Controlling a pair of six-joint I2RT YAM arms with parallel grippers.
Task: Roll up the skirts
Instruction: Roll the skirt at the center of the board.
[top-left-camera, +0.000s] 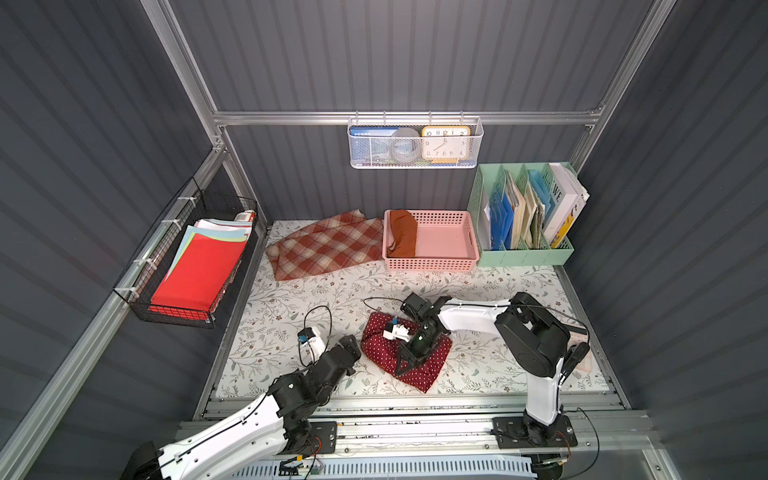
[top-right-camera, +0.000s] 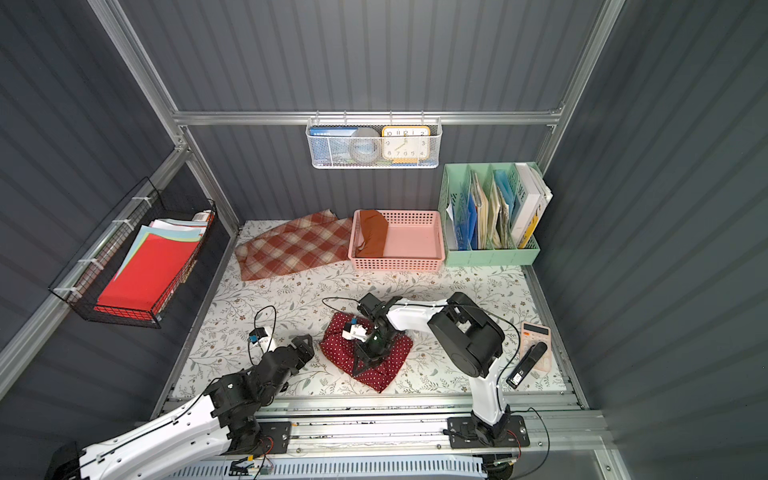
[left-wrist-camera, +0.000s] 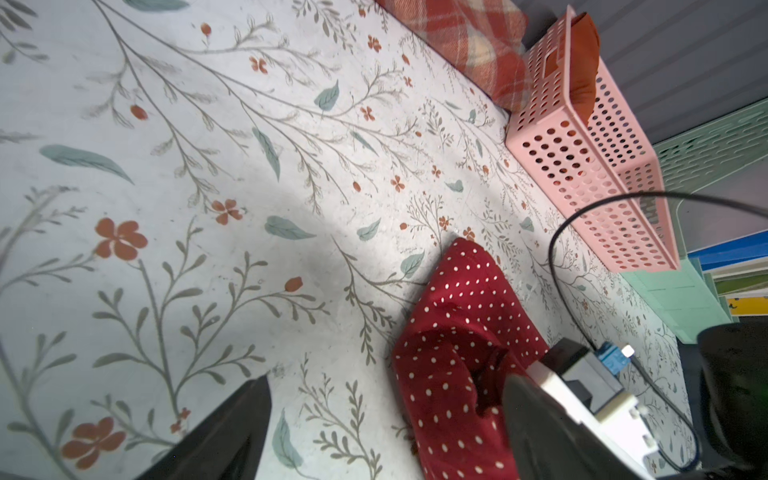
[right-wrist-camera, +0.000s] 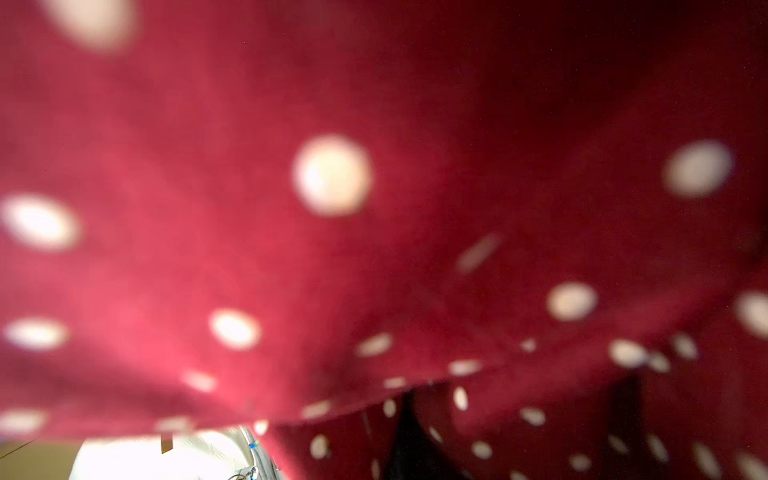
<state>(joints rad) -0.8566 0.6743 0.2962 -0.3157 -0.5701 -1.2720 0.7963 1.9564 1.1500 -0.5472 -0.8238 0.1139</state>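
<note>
The dark red polka-dot skirt (top-left-camera: 419, 365) lies bunched in a thick fold at the middle of the table. My right gripper (top-left-camera: 402, 366) points down onto its front left part, shut on the cloth. That cloth (right-wrist-camera: 332, 249) fills the right wrist view and hides most of the fingers. My left gripper (top-left-camera: 352, 344) is open just left of the skirt. In the left wrist view the skirt's edge (left-wrist-camera: 453, 374) lies between the jaws, against the one finger (left-wrist-camera: 540, 432). The plaid skirt (top-left-camera: 328, 245) lies flat at the back left. The rust-orange skirt (top-left-camera: 402, 232) sits rolled in the pink basket (top-left-camera: 449, 262).
A green file organiser (top-left-camera: 523, 254) stands at the back right, beside the pink basket. A black wire basket (top-left-camera: 174, 311) holding red paper sheets hangs on the left wall. A white mesh basket (top-left-camera: 415, 164) with a clock hangs on the back wall. A calculator (top-right-camera: 536, 332) and stapler (top-right-camera: 525, 365) lie at the right edge.
</note>
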